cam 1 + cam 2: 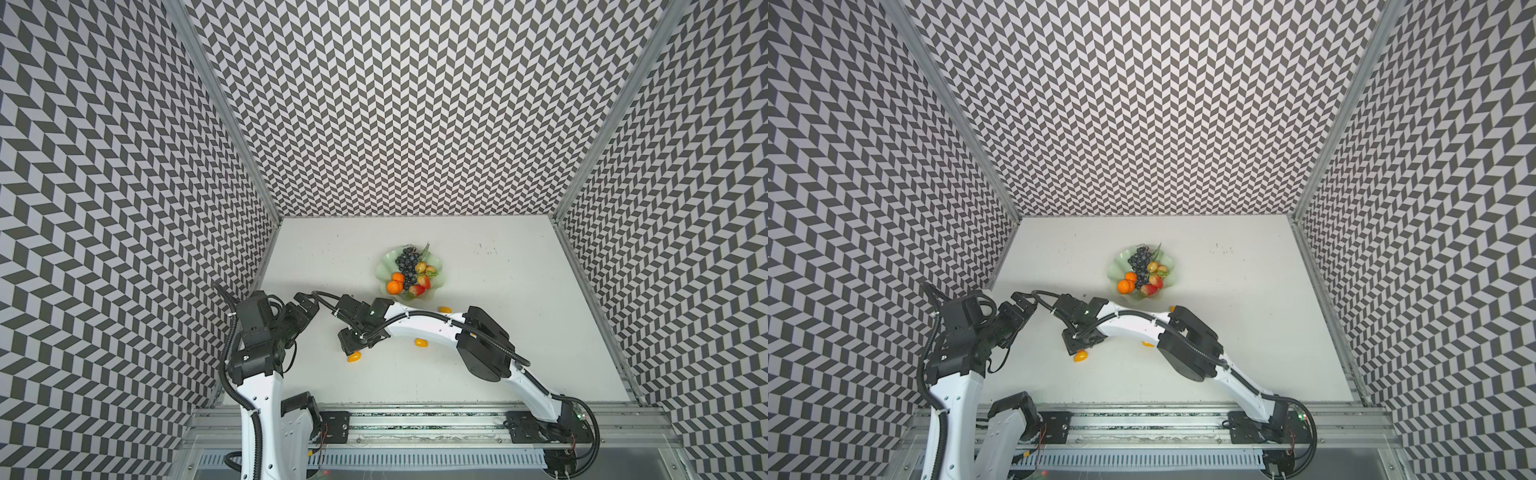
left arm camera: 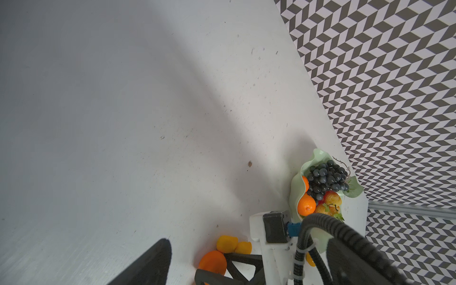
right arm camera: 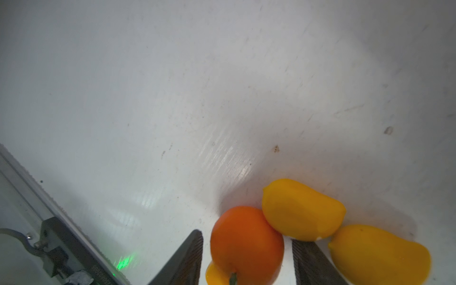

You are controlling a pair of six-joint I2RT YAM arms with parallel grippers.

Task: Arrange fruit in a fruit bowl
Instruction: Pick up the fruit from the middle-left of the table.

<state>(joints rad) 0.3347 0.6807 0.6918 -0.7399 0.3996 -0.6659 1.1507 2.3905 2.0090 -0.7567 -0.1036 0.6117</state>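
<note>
Looks like the right tool (image 3: 246, 237) is spread around a tangerine (image 3: 246, 249) on the worktop (image 3: 222, 98), 7 o'clock from the bowl (image 1: 381, 270), so squeeze and lift comes next.

Mint bowl (image 1: 382, 268) holds most fruit (image 1: 405, 266); outside, tangerine (image 3: 246, 244) seemingly touches two kumquats (image 3: 303, 209).

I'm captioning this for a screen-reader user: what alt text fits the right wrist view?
An orange tangerine sits between the open jaws of the right gripper, with a gap on either side, on a white table. Two yellow kumquats lie beside it, the nearer one touching it. A sliver of another yellow fruit shows by the tangerine.
</note>
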